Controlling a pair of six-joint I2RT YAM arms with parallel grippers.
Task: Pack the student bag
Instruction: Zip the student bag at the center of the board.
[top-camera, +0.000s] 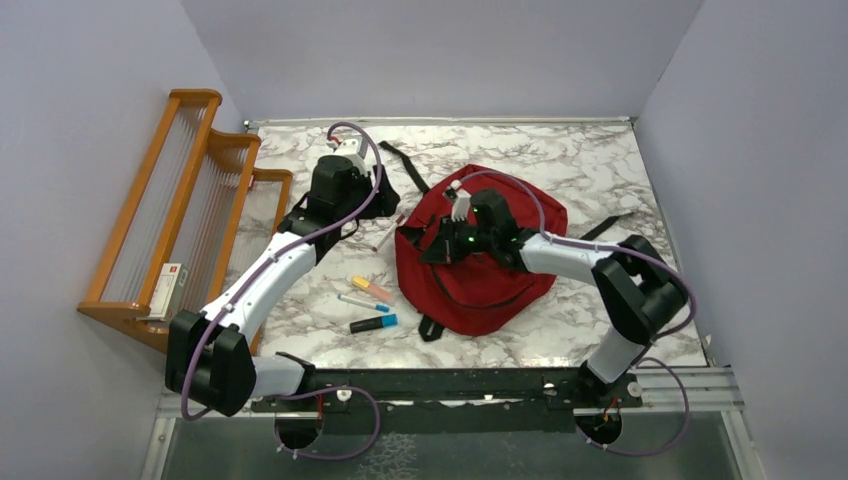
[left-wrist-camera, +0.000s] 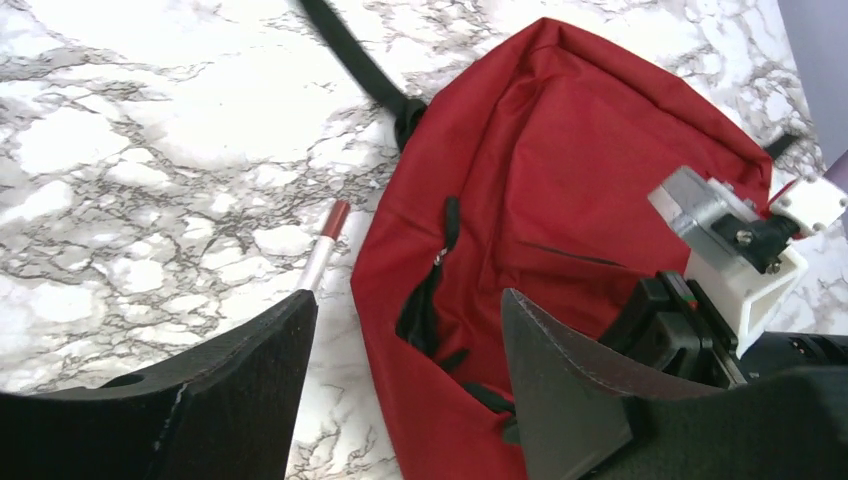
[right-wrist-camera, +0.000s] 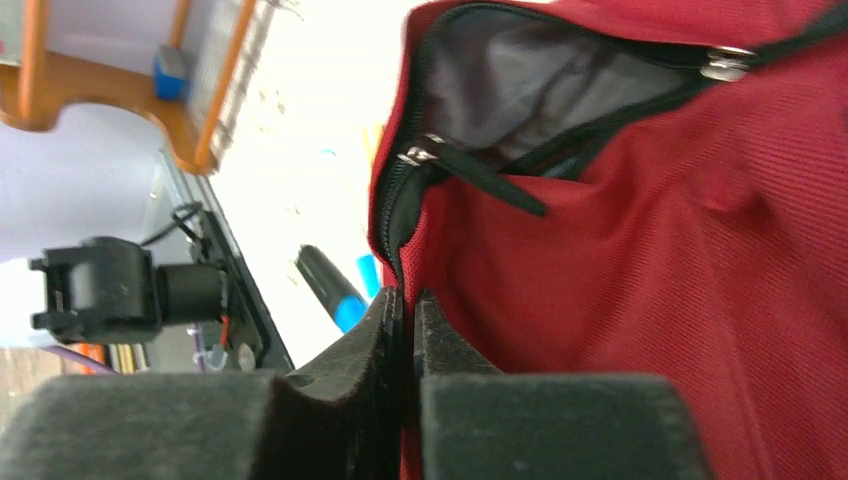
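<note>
My right gripper (right-wrist-camera: 408, 300), clenched on the zipper edge of the student bag (top-camera: 490, 290), holds its mouth open on the marble table (top-camera: 600, 170). My left gripper (left-wrist-camera: 407, 297) stands released, a red-tipped pen (left-wrist-camera: 325, 240) just beside it. Step, as I judge it: loading stationery. Next I must grasp that pen squarely.

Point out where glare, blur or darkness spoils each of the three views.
Top external: even light, soft shadows, the marble table reads clearly. Left wrist: sharp on the student bag and the pen, but the left gripper shows as near-featureless black. Right wrist: the table is blown out to white, the blue marker is blurred, and the bag's grey lining stays legible.
</note>
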